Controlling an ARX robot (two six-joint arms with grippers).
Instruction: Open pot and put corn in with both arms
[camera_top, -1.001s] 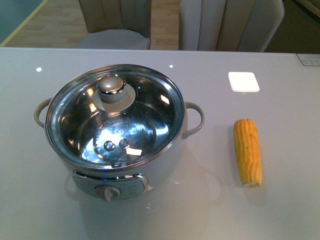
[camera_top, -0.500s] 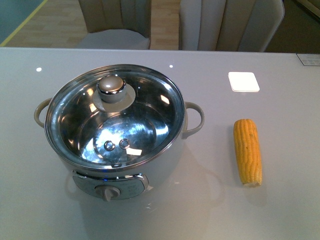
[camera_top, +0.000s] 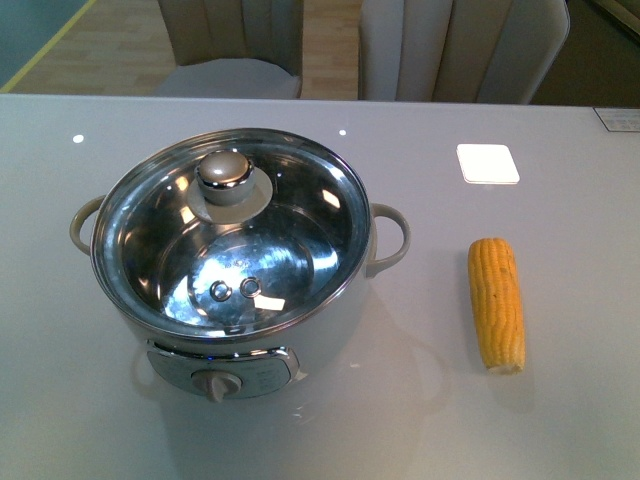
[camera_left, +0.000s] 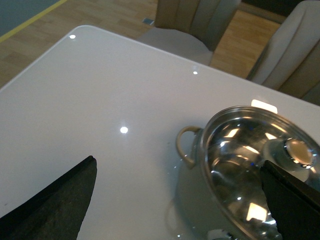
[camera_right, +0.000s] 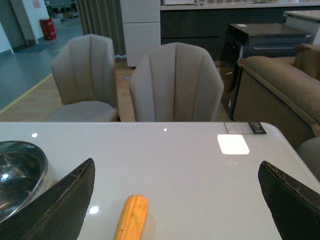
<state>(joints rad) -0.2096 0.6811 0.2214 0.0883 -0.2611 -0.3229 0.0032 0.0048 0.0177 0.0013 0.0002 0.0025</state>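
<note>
Left claw (camera_left: 177, 162) was spread wide, hovering over the surface (camera_left: 100, 90) beside the pot (camera_top: 320, 340), glass lid (camera_top: 240, 240) still on. Right claw (camera_right: 176, 165) was spread wide too, above the corn (camera_top: 496, 303), no contact.

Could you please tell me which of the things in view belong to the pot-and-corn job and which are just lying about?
Part of the job:
- pot
- glass lid, sitting on the pot
- corn, lying on the table to the right of the pot

Just lying about:
- white square of reflected ceiling light, beyond the corn
- chairs behind the table
</note>
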